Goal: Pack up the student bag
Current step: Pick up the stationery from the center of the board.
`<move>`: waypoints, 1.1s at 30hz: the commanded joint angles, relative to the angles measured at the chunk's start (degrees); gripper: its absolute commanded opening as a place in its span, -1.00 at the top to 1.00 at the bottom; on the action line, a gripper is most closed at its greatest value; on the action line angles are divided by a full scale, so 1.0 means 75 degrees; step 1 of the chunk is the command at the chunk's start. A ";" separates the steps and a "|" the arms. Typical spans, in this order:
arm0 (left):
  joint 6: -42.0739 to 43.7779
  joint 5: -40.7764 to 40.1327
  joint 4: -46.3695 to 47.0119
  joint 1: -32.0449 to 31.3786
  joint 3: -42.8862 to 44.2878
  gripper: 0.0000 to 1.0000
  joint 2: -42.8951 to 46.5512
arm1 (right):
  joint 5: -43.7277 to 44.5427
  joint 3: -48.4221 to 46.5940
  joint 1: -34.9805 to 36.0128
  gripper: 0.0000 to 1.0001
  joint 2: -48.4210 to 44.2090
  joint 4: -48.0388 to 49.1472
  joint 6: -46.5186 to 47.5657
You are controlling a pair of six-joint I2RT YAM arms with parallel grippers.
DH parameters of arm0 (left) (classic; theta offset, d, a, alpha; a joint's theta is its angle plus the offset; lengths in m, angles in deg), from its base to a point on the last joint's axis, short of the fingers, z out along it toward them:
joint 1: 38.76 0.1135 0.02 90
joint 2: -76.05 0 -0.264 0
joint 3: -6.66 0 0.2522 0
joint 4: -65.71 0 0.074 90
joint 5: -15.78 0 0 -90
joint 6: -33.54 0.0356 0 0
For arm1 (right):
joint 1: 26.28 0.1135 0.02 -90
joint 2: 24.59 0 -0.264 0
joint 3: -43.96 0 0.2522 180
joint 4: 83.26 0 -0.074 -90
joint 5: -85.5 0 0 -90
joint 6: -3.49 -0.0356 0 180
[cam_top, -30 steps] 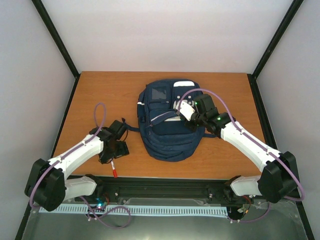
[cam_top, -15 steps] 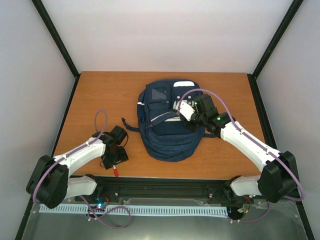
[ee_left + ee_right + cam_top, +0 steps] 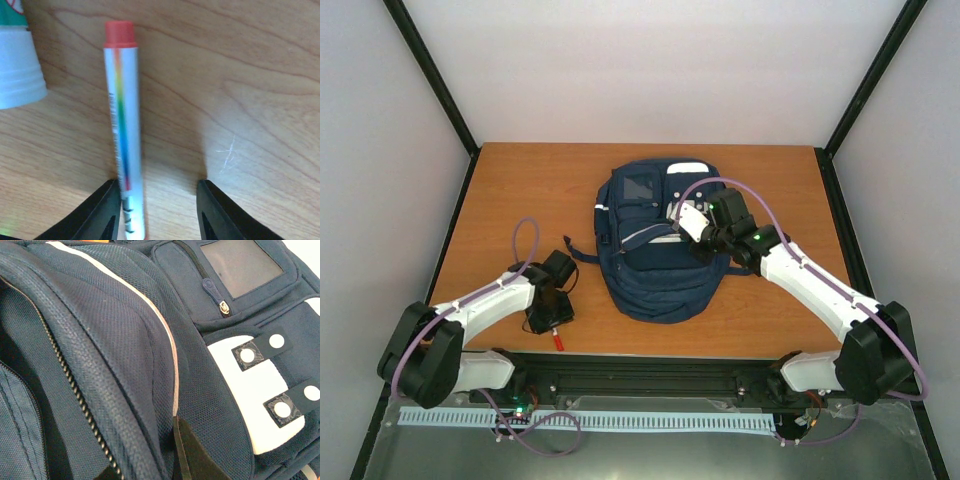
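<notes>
The student bag point(image 3: 660, 262), navy blue with white stripes and patches, lies in the middle of the table. My right gripper point(image 3: 676, 222) is shut on a fold of its upper fabric point(image 3: 125, 340), beside a white stripe and an open zipper; the right gripper point(image 3: 145, 455) shows only dark fingertips at the bottom. A white pen point(image 3: 122, 110) with a red cap and a rainbow stripe lies on the wood near the front edge, its red end point(image 3: 558, 341) peeking out. My left gripper point(image 3: 157, 185) point(image 3: 552, 326) straddles the pen, jaws apart, left finger touching it.
A white container with a teal label point(image 3: 15, 65) lies just left of the pen. A dark bag strap point(image 3: 582, 256) trails toward the left arm. The table's front edge point(image 3: 620, 353) runs close behind the left gripper.
My left gripper has drawn back toward the front edge, come down over the pen and narrowed its jaws around it. The right gripper and the bag have not moved.
</notes>
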 commanded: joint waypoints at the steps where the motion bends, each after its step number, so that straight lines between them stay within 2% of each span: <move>1: 0.0193 0.0150 0.0581 -0.0007 0.0003 0.20 -0.0195 | -0.0504 0.0010 0.0041 0.86 0.0041 0.0332 -0.0043; 7: 0.0436 0.0398 0.0797 -0.0010 0.0011 0.44 -0.0291 | -0.0495 0.0013 0.0041 0.86 0.0073 0.0332 -0.0025; 14: 0.0816 0.0777 0.1160 -0.0211 0.0136 0.57 -0.0543 | -0.0478 0.0010 0.0041 0.86 0.0092 0.0332 -0.0025; 19: 0.1200 0.0961 0.1287 -0.1062 0.0706 0.61 -0.1176 | -0.0456 0.0008 0.0041 0.86 0.0082 0.0343 -0.0025; 23: 0.1536 0.1022 0.1242 -0.1692 0.1176 0.75 -0.1905 | -0.0443 0.0010 0.0041 0.86 0.0083 0.0344 -0.0027; 28: 0.1798 0.0736 0.0926 -0.2208 0.1545 0.82 -0.2522 | -0.0426 0.0026 0.0041 0.86 0.0052 0.0361 -0.0026; 33: 0.1984 -0.0102 0.0267 -0.2514 0.1883 0.81 -0.2644 | -0.0426 0.0022 0.0029 0.86 0.0031 0.0355 -0.0028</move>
